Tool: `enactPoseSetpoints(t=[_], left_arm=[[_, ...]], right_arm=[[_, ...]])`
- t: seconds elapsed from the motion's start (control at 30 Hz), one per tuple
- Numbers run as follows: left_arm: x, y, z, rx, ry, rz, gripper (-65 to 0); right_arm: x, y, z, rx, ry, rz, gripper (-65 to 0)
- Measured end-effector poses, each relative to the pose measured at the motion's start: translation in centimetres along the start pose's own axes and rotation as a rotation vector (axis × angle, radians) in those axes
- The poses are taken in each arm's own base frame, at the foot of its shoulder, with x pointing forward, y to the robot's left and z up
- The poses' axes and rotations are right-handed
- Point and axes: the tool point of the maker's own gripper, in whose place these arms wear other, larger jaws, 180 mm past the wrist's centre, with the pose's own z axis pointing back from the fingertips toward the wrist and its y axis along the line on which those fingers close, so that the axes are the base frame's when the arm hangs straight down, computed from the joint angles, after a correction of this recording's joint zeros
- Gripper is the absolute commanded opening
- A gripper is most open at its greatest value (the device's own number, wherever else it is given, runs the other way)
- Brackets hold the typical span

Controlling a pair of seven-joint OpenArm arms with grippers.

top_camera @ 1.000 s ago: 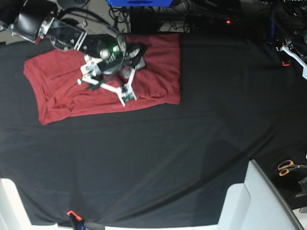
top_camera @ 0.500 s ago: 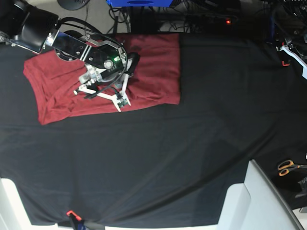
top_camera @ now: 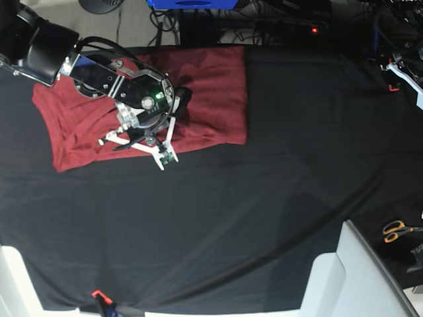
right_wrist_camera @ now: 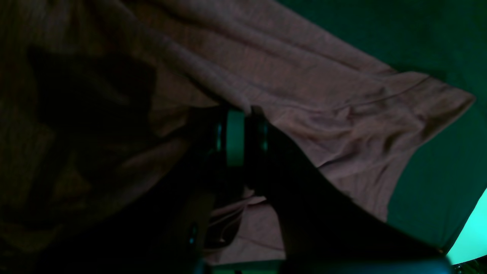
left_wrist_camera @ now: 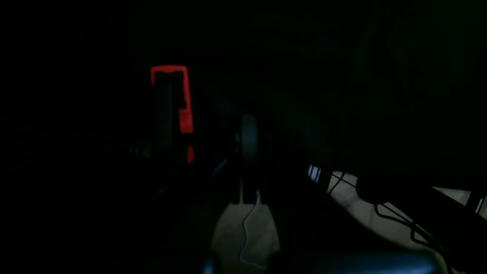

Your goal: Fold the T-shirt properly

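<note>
Right gripper (top_camera: pixel 142 140) was clamped on a ridge of the T-shirt (top_camera: pixel 211 92) at the near hem. In the right wrist view the 2 jaws sat together with a fold of fabric running straight into them, so I'd call it a pinch on 1 raised pleat, not a flat press. Rest of the shirt (right_wrist_camera: pixel 342 106) spread away ahead and to both sides of that gripper, flat on the black table cover (top_camera: pixel 264 218), rumpled toward the far-side corner.

Judgement: grip was taken low on the edge so the hem could be given a short tug to straighten the cloth. Thin knit, so a pinch may catch only the top layer; can't tell how many layers were in the jaws.

Left gripper (left_wrist_camera: pixel 249 137): fully closed, nothing in it as far as the dark left wrist view showed. It was parked well apart from the shirt, beyond the cover's edge, next to a red-edged clamp (left_wrist_camera: pixel 179 102). Probably kept out of the way since this step needed only 1 arm.
</note>
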Motion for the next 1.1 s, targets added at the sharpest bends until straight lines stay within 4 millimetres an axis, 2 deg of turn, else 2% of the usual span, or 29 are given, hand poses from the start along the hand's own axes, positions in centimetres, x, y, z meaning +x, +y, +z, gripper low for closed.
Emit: enactPoseSetpoints(t=[0.13,0.3,0.4,0.57,0.67,0.73,0.83,0.9,1.03,1.1], left_arm=[[0.0,0.0,0.0,0.000,0.000,0.000,-65.0],[0.0,0.0,0.0,0.000,0.001,0.000,-65.0],[-0.3,0.0,-0.2,-0.005,0.006,0.009,-65.0],[-2.2,0.0,-1.6,-0.033,0.060,0.072,-65.0],[-2.1,-0.2,-2.1,-0.044,0.049,0.091,-65.0],[-1.1,-0.2,-2.0,-0.044,-0.002,0.091,-65.0],[-1.1,-0.2,-2.1,-0.045,-0.004,0.092,-65.0],[-1.2,-0.1,-2.0,-0.044,-0.002,0.092,-65.0],[-1.2,-0.1,-2.0,-0.044,-0.001,0.092,-65.0],[-1.2,-0.1,-2.0,-0.043,-0.003,0.091,-65.0]], right_arm=[[1.0,0.0,0.8,0.015,-0.010,-0.006,-63.2],[2.6,-1.6,0.5,-0.024,-0.032,-0.009,-63.2],[2.2,-2.4,-0.3,-0.053,-0.006,-0.008,-63.0],[1.4,-3.3,-1.2,-0.085,0.027,-0.004,-62.6],[1.1,-3.5,-1.6,-0.093,0.041,-0.003,-61.7],[1.0,-3.6,-1.6,-0.096,0.042,-0.003,-56.0],[1.0,-3.6,-1.6,-0.096,0.043,-0.003,-40.4],[0.9,-3.6,-1.6,-0.096,0.043,-0.003,-32.6],[1.2,-3.4,-1.3,-0.083,0.039,-0.025,-29.7],[2.0,-3.3,0.0,-0.043,-0.002,-0.116,-29.7]])
